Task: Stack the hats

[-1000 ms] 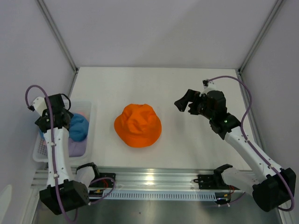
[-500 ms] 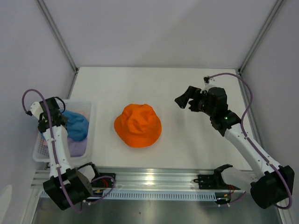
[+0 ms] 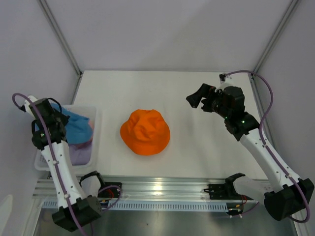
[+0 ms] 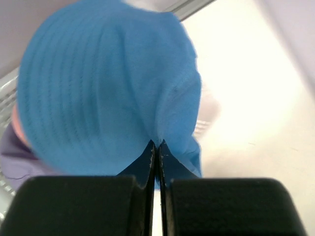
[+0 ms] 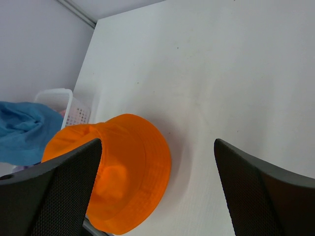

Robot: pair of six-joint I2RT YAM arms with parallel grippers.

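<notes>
An orange hat (image 3: pixel 145 132) lies crown up in the middle of the table, and its brim also shows in the right wrist view (image 5: pixel 128 167). My left gripper (image 3: pixel 63 115) is over the white basket (image 3: pixel 94 112), shut on a pinch of the blue hat (image 3: pixel 76 127). In the left wrist view the blue hat (image 4: pixel 98 88) hangs from the closed fingertips of that gripper (image 4: pixel 156 143). A pink hat (image 3: pixel 83 140) and a lavender hat (image 3: pixel 78 153) lie under it in the basket. My right gripper (image 3: pixel 199 97) hovers open to the right of the orange hat, holding nothing (image 5: pixel 155 147).
The white mesh basket (image 5: pixel 64 98) stands at the table's left edge, next to the left wall. White walls and metal frame posts close in the back and both sides. An aluminium rail (image 3: pixel 162 189) runs along the near edge.
My left gripper has shut on the blue hat and risen a little, pulling the hat up. The right arm has risen slightly away from the orange hat.
</notes>
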